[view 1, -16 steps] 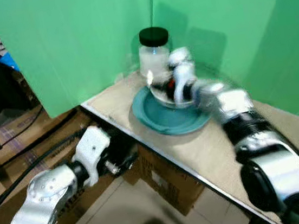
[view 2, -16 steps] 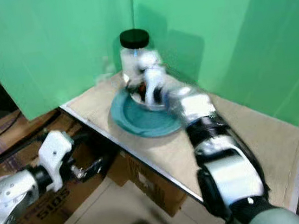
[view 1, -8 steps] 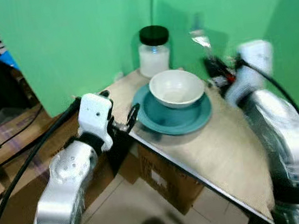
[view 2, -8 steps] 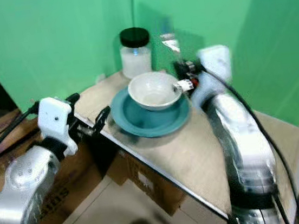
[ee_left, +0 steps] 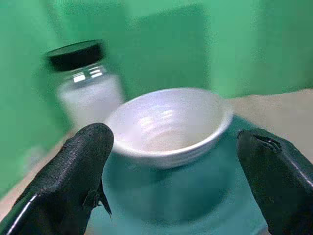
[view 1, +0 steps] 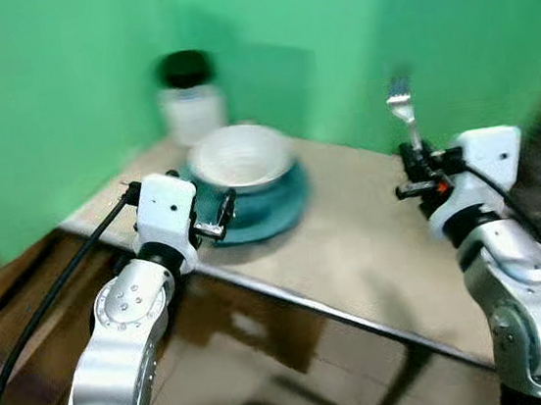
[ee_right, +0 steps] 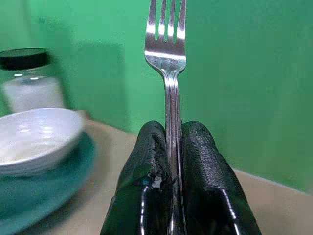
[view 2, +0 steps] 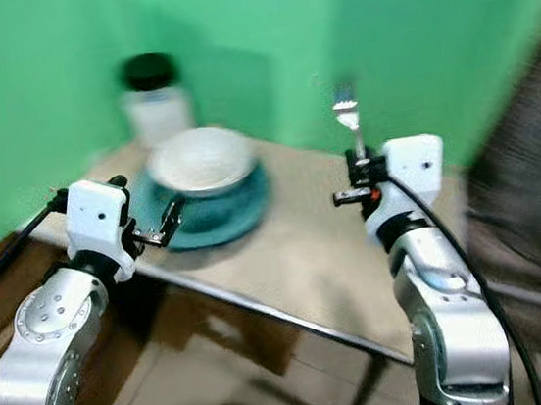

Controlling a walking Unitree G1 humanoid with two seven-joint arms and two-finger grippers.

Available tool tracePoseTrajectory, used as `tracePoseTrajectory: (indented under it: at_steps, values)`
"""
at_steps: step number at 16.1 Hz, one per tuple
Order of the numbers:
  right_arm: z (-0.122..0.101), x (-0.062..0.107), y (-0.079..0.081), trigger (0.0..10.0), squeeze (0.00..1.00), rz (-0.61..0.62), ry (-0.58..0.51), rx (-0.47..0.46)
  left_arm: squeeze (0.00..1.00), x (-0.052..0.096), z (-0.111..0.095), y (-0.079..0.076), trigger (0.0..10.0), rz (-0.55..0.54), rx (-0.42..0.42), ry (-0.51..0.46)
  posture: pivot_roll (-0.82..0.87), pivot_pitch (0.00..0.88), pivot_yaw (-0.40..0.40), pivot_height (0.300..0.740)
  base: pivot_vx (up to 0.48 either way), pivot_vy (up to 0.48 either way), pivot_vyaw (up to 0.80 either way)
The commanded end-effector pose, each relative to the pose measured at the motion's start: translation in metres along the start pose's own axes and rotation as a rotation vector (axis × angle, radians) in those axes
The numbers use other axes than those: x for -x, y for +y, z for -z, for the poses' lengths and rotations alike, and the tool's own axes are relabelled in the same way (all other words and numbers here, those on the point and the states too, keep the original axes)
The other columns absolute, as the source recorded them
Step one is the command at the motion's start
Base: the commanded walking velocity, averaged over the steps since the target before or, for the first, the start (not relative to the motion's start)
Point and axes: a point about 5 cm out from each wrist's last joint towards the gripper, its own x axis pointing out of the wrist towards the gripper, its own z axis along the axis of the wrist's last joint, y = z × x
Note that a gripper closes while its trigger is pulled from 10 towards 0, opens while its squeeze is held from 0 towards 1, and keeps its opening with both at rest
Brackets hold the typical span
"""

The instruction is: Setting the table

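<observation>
Right wrist view: right gripper [ee_right: 168, 147] jaws clamped on upright fork [ee_right: 167, 58], handle hidden; left gripper [ee_left: 171, 161] jaws apart

Blurred, perhaps moving, head views look down at the table [view 1: 375, 249]; both close wrist views share the bowl [ee_left: 168, 125].

motion-blurred jar [view 1: 189, 99] and backdrop

Right gripper [ee_right: 168, 147] has pulled back from the bowl [view 1: 240, 157] — fork [view 1: 402, 112] now upright, right of the plate [view 1: 271, 207].
</observation>
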Motion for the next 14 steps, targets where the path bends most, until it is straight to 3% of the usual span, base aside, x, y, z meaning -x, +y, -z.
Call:
tracePoseTrajectory:
  at_steps: [1, 5, 14]
  values:
    - [-0.008, 0.000, 0.004, 10.0, 0.00, -0.009, -0.029, -0.015, 0.00, -0.001, -0.002, -0.001, 10.0, -0.003, -0.007, -0.001, 0.07, 0.000, -0.013, 0.740, 0.000, 0.000, -0.80]
    - [0.003, -0.001, 0.016, 10.0, 0.00, -0.086, 0.083, -0.018, 0.00, 0.000, 0.002, 0.001, 10.0, -0.026, 0.004, 0.020, 0.08, 0.000, -0.018, 0.740, 0.000, 0.000, -0.80]
    - [0.014, 0.004, 0.034, 10.0, 0.00, -0.283, 0.192, 0.024, 0.00, -0.002, 0.004, 0.004, 10.0, -0.030, -0.010, 0.029, 0.08, 0.000, -0.011, 0.740, 0.000, 0.000, -0.80]
